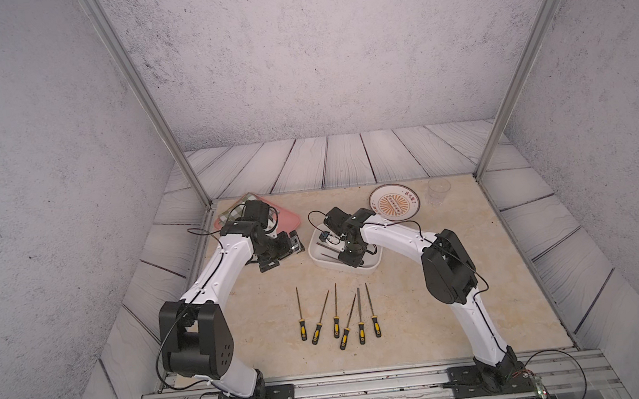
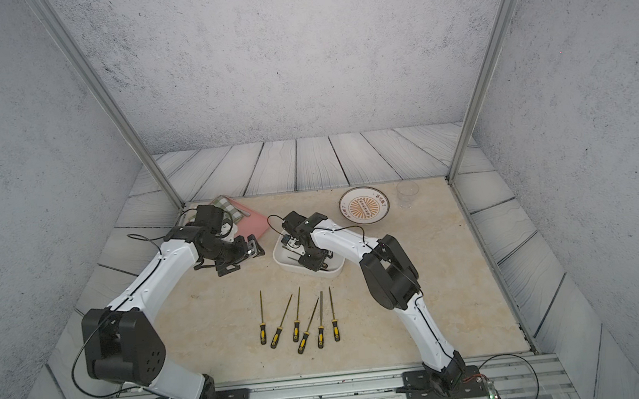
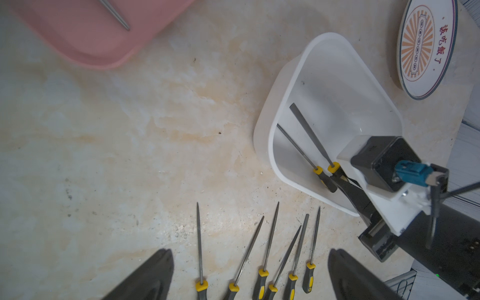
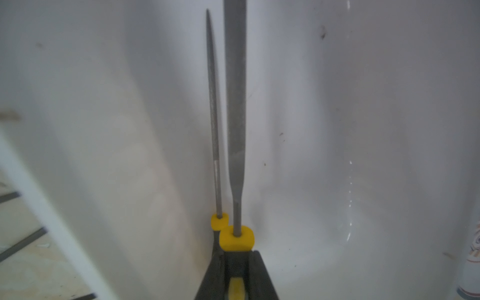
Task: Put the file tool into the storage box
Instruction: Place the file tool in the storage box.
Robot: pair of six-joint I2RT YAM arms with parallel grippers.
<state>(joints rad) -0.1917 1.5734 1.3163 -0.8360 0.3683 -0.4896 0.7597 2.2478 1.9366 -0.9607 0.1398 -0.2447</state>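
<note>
The white storage box (image 1: pixel 328 264) (image 2: pixel 282 261) sits mid-table, and its inside fills the right wrist view (image 4: pixel 363 130). My right gripper (image 4: pixel 237 255) (image 3: pixel 346 185) reaches down into the box. It is shut on the black-and-yellow handle of a flat file tool (image 4: pixel 235 104) (image 3: pixel 310 135), whose blade runs along the box floor. A thinner file (image 4: pixel 213 104) (image 3: pixel 296 145) lies beside it in the box. My left gripper (image 3: pixel 250 253) (image 1: pixel 279 258) hovers open and empty over the table to the left of the box.
Several loose files (image 1: pixel 337 318) (image 2: pixel 299 318) (image 3: pixel 259 259) lie in a row on the table in front of the box. A pink tray (image 1: pixel 288 219) (image 3: pixel 91 33) with a cloth is at the back left. An orange-patterned plate (image 1: pixel 395 202) and a clear cup (image 1: pixel 439 191) are at the back right.
</note>
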